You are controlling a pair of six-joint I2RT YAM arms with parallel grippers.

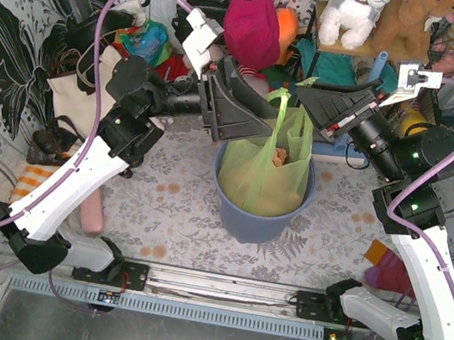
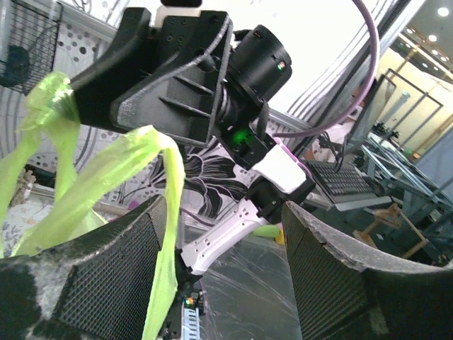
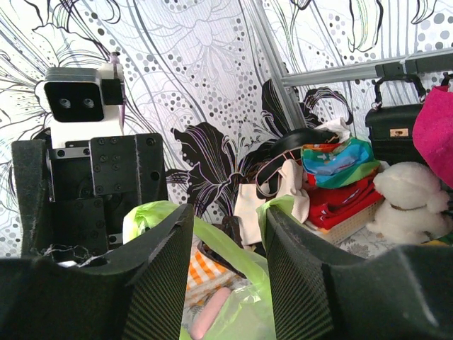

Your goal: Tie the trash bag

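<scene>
Floral-clothed desk [image 1: 160,202] carries a blue-grey bin [image 1: 244,223] holding the trash bag [image 1: 261,171], whose handles rise to the left claw [image 2: 223,205], wide open gripping nothing, and the right claw [image 3: 226,209], half open, one loop hooked over its tip.

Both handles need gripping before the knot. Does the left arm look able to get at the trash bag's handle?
Probably yes: the left gripper is open, and a handle of the trash bag hangs just inside its fingers, nothing blocking.
</scene>
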